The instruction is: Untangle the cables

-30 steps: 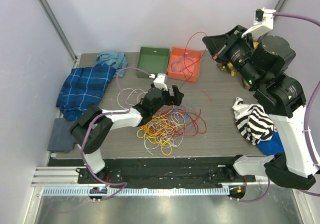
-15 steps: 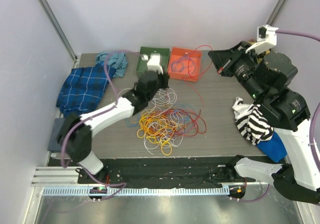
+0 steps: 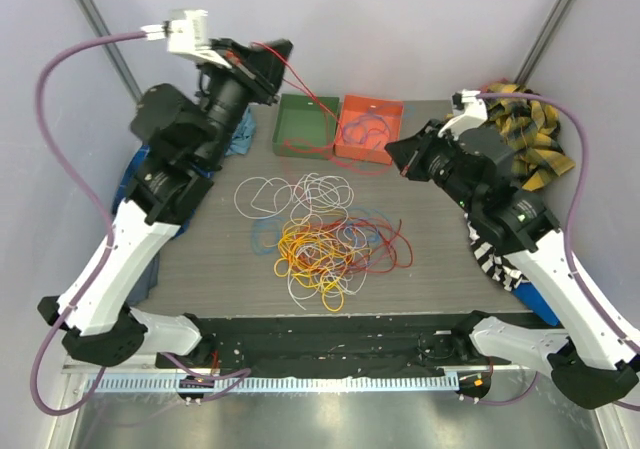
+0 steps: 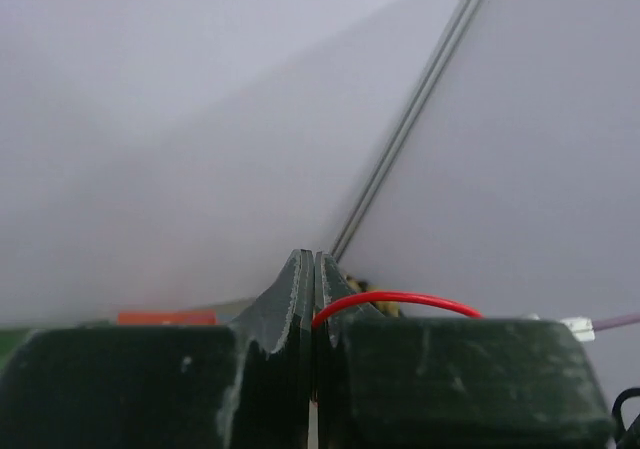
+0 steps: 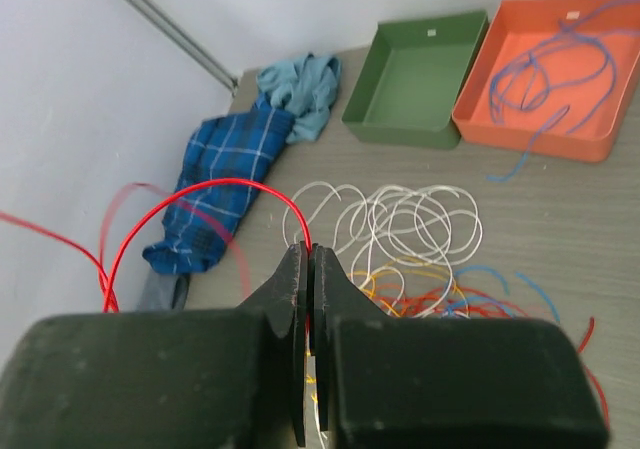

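A heap of tangled cables (image 3: 325,241), yellow, orange, red, white and blue, lies on the middle of the table. One red cable (image 3: 312,96) is stretched in the air between both grippers. My left gripper (image 3: 278,57) is raised high at the back left and shut on this red cable (image 4: 400,298); its jaws (image 4: 314,261) pinch it. My right gripper (image 3: 393,155) hovers near the orange tray and is shut (image 5: 308,254) on the same red cable (image 5: 205,189), which arcs away to the left. White cables (image 5: 400,219) lie below it.
A green tray (image 3: 305,126) and an orange tray (image 3: 352,150) holding a blue cable stand at the back. A plaid cloth (image 5: 225,179) and a light blue cloth (image 5: 300,87) lie at the left. A striped cloth (image 3: 497,252) and a yellow-black cloth (image 3: 527,119) lie at the right.
My left gripper rose to the back left and shut on the red cable. My right gripper came down, still shut on the red cable.
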